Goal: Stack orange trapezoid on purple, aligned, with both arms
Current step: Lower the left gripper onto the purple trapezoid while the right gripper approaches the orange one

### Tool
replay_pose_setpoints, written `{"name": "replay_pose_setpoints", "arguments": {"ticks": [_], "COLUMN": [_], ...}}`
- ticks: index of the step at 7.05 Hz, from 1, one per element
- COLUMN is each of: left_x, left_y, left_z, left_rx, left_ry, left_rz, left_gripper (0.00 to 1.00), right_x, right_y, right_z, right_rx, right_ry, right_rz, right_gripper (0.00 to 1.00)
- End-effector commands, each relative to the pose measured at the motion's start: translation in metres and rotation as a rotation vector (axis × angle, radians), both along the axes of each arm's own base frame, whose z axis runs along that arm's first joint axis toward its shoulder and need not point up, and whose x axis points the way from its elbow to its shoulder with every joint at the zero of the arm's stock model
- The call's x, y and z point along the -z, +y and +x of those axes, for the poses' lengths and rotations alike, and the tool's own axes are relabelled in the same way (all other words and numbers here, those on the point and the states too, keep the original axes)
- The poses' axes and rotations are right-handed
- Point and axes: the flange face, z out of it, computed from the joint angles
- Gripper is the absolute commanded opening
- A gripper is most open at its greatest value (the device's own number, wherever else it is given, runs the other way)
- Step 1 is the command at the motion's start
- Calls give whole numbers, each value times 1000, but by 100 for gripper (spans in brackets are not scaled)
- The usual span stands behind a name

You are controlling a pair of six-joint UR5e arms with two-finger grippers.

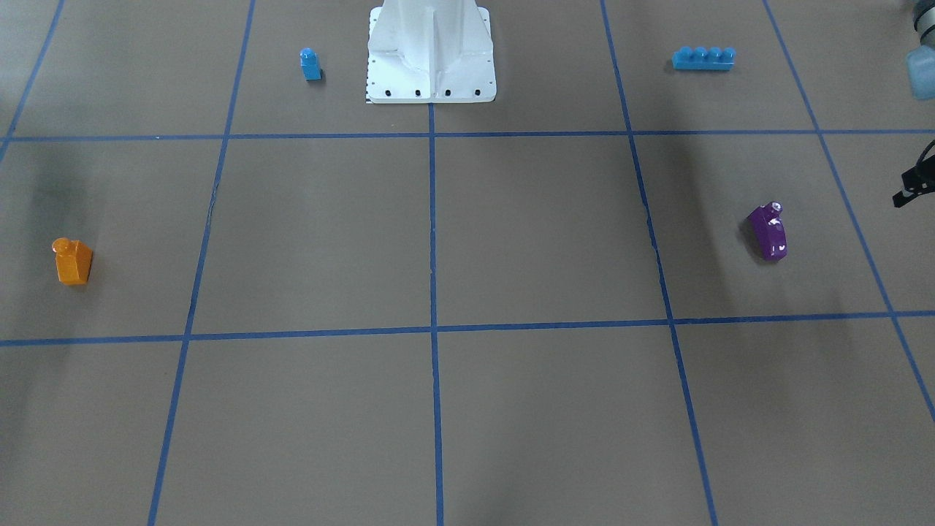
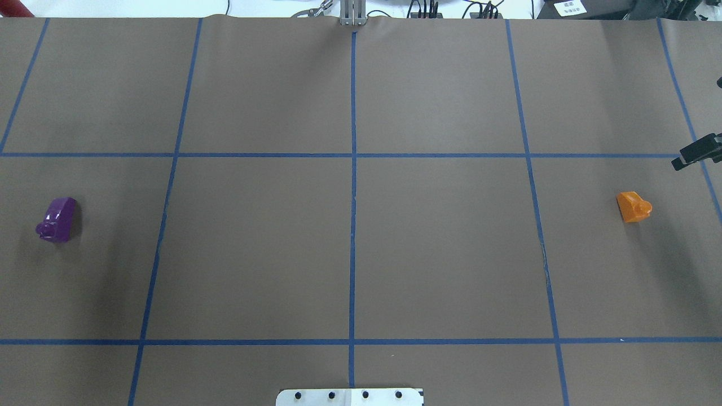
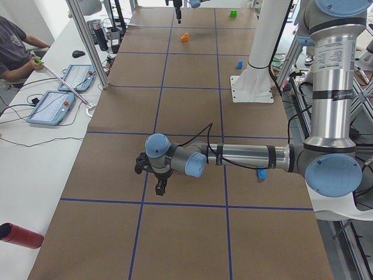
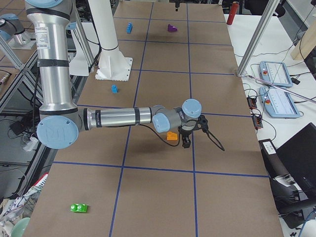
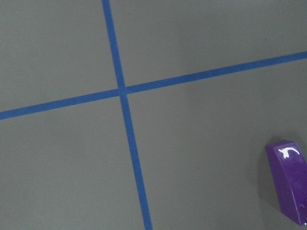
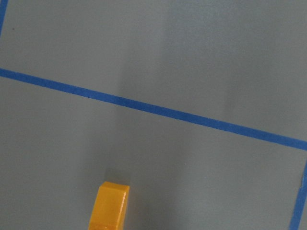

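Observation:
The orange trapezoid [image 2: 633,206] lies on the table at the right; it also shows in the front view [image 1: 73,261] and at the bottom of the right wrist view [image 6: 109,206]. The purple block [image 2: 56,220] lies tipped at the left, and shows in the front view [image 1: 768,232] and the left wrist view [image 5: 290,179]. My left gripper [image 3: 159,188] hovers near the purple block, which is hidden in that side view. My right gripper [image 4: 186,143] hovers just beside the orange block [image 4: 172,136]. Neither holds anything. No finger shows in the wrist views, so I cannot tell whether either gripper is open or shut.
A small blue one-stud block [image 1: 310,64] and a long blue four-stud brick [image 1: 703,58] lie either side of the white pedestal [image 1: 431,55]. A green block [image 4: 78,208] lies beyond the right arm. Blue tape lines grid the brown table.

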Motion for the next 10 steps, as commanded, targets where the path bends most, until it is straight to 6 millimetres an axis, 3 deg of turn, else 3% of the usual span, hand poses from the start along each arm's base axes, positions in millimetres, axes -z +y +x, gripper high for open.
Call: {"name": "replay_pose_setpoints", "arguments": {"ticks": [1,2,4,5,6,7,10], "left_x": [23,22,27,18,16,23,42], "left_y": [1,16,9,16,17,17,18], "left_z": [87,138,171,189,190,190,188], "left_rx": [92,87,90,67,67,63,67], "left_ry": [3,-19,-23,-41,-43,-32,-16], "left_rz": [-137,-146,-170,-193,-196,-193,-163], "left_gripper": [100,100,100,100,88,2,0], "right_x": [4,7,8,8,7,7,6], "right_y": [-2,-3,-2,-2,-1,-1,0], "right_z": [-11,-14,-20,-20,-24,-24,-30], "right_rx": [19,24,35,36,42,44,53], "right_ry": [-1,-2,-4,-3,-2,-2,-2], "right_rz": [11,14,15,17,14,14,12], "right_gripper": [100,100,100,100,100,100,100]}}
